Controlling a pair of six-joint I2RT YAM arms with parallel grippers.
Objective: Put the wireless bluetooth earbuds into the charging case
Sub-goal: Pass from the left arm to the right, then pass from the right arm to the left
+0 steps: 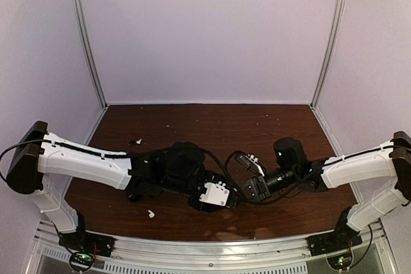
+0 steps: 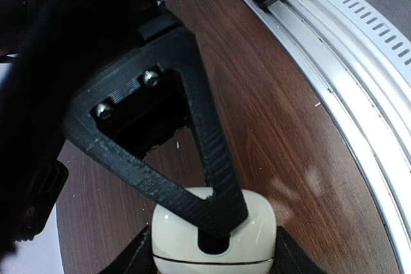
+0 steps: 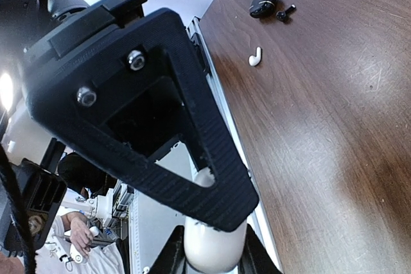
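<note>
My left gripper is shut on a white pebble-shaped charging case, closed, with its seam line showing, just above the table. My right gripper is shut on a white rounded thing; I cannot tell whether it is that same case. In the top view the left gripper and the right gripper meet tip to tip at the front middle, and the case is hidden there. A white earbud lies loose on the table, at the front left in the top view. A black earbud lies farther off.
A black case sits next to the black earbud, at the left of the table in the top view. The brown table carries small pale crumbs. A metal rail runs along the near edge. White walls enclose the back and sides.
</note>
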